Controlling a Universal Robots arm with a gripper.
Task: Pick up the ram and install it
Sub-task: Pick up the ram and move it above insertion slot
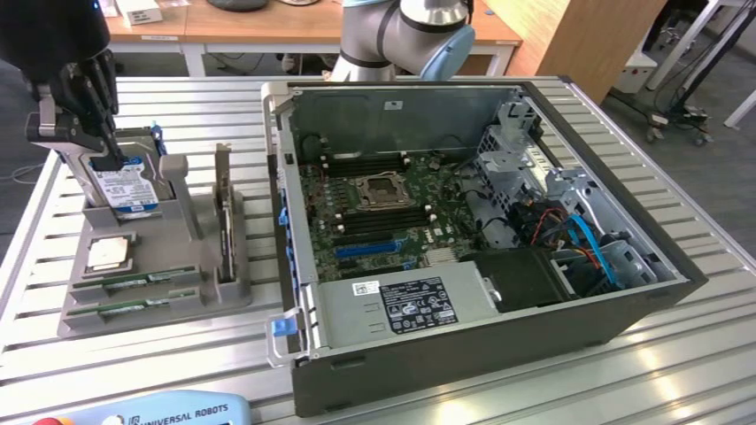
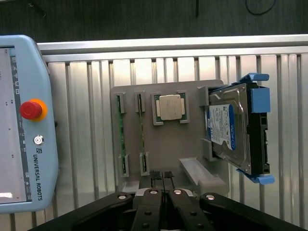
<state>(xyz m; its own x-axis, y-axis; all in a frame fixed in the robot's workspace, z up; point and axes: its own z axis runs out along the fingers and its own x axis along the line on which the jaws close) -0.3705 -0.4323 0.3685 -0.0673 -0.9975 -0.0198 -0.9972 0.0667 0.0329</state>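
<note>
The ram (image 1: 144,278) (image 2: 141,130) sits on edge in a slot of the grey holder (image 2: 168,144), at the end away from the drive (image 2: 226,127). A second stick (image 1: 130,305) (image 2: 120,134) lies parallel just beside it, nearer that end's edge. Both are green and narrow, and nothing touches them. Between the sticks and the drive, a square silver chip (image 2: 169,107) rests flat in its own pocket of the holder. The drive stands upright in blue brackets. A thin dark card (image 1: 222,208) stands on edge along the holder's side facing the case (image 1: 473,204). The jaws are pressed together with nothing held; the ribbed fingertips (image 2: 155,176) meet. In the exterior view the jaws hang above the holder's drive end, well apart from the ram. The case stands open beside the holder, its board showing. A pendant (image 2: 19,120) lies on the slatted counter (image 1: 177,363) near the holder's ram end.
</note>
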